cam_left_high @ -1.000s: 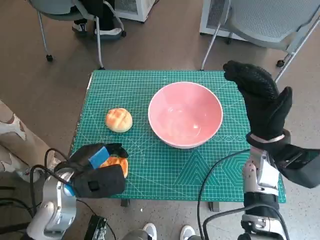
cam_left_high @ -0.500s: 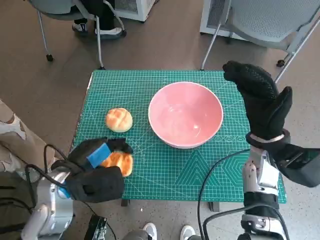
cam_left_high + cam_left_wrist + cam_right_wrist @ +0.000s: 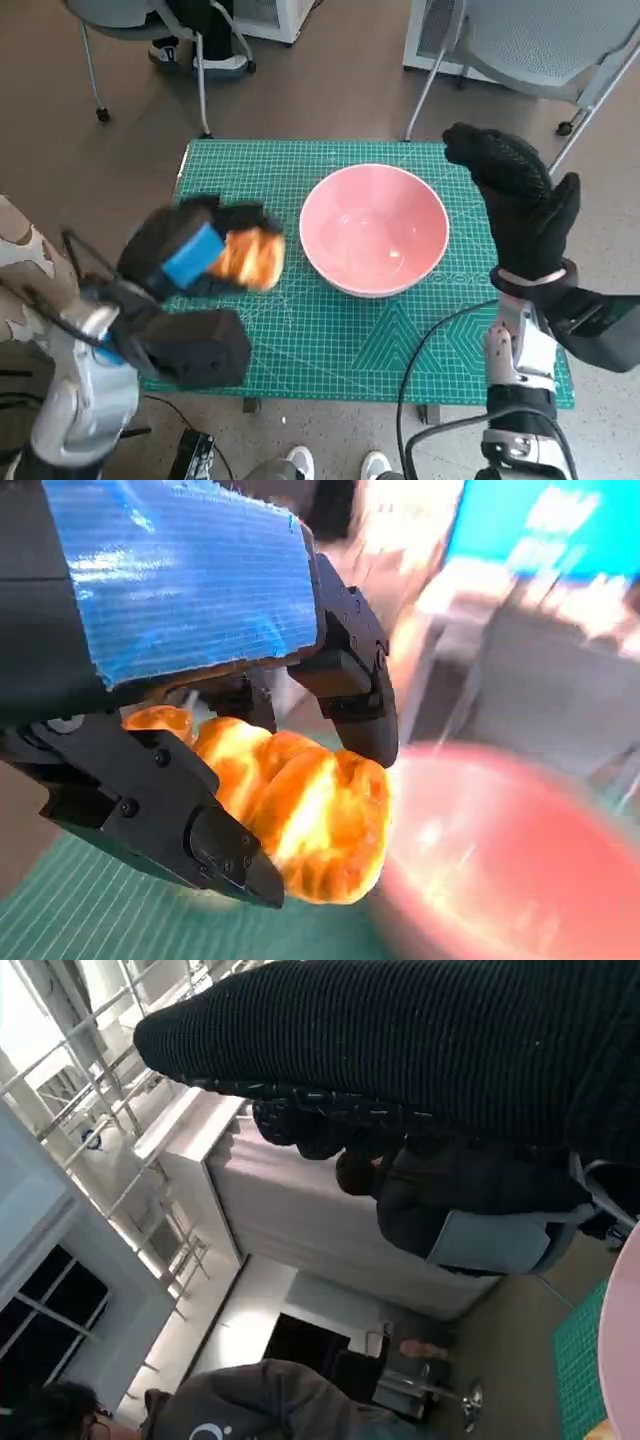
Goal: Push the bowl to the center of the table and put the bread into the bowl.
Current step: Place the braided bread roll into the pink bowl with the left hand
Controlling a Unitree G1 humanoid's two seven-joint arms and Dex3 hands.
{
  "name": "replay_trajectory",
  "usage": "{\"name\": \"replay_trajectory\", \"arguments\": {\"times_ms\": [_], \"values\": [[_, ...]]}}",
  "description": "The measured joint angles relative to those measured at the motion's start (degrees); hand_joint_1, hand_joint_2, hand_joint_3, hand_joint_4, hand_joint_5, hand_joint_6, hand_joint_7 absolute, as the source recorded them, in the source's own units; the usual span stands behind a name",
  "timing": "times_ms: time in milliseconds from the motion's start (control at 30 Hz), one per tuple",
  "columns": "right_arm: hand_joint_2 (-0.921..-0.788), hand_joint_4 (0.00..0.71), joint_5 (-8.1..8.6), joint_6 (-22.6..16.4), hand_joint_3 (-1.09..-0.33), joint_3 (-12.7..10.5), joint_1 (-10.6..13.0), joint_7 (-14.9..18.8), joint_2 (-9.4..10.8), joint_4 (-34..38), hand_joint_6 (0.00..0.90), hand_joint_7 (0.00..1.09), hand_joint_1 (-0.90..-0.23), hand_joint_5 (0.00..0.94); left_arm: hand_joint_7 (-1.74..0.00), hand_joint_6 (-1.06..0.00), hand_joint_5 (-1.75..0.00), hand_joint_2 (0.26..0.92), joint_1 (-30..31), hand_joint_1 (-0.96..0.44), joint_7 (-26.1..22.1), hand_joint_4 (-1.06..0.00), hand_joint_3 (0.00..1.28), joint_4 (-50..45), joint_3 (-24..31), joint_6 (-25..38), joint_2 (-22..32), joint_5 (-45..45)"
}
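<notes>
Bread (image 3: 252, 258), golden, likely light and easily crushed, so best held loosely around its sides, gripped in left hand (image 3: 190, 262) above the mat's left part; beyond, pink bowl (image 3: 373, 229) mid-mat; right hand (image 3: 520, 205) spread, raised, holding nothing.

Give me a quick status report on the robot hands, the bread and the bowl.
Left robot hand holds bread, lifted beside pink bowl. Right robot hand open, raised by bowl's far side. Bowl empty, nothing in the way.
</notes>
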Motion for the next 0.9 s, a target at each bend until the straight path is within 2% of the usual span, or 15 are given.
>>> {"name": "replay_trajectory", "arguments": {"times_ms": [200, 467, 900], "values": [[-0.921, 0.22, -0.01, 0.0, -0.76, 0.3, 0.01, -0.1, 0.08, -0.07, 0.032, 0.58, -0.633, 0.001, -0.99, -0.73, -1.04, 0.886, -6.57, 0.0, 3.15, -0.86, 0.02, 1.88, -1.18, -3.04, -2.2, 1.29], [-0.921, 0.221, 0.01, -0.01, -0.758, 0.3, 0.14, -0.17, 0.01, -0.27, 0.026, 0.57, -0.634, 0.001, -0.95, -0.74, -1.07, 0.887, -12.27, 0.0, 6.53, -0.87, 0.01, 7.8, -4.02, -7.91, -5.82, 1.91], [-0.921, 0.222, 0.13, -0.01, -0.753, -0.4, 0.91, -0.17, -0.21, -0.58, 0.031, 0.57, -0.634, 0.002, -1.12, -0.65, -1.08, 0.916, -22.27, 0.0, 6.71, -0.8, 0.02, 22.96, -9.35, -13.19, -11.72, 1.5]]}}
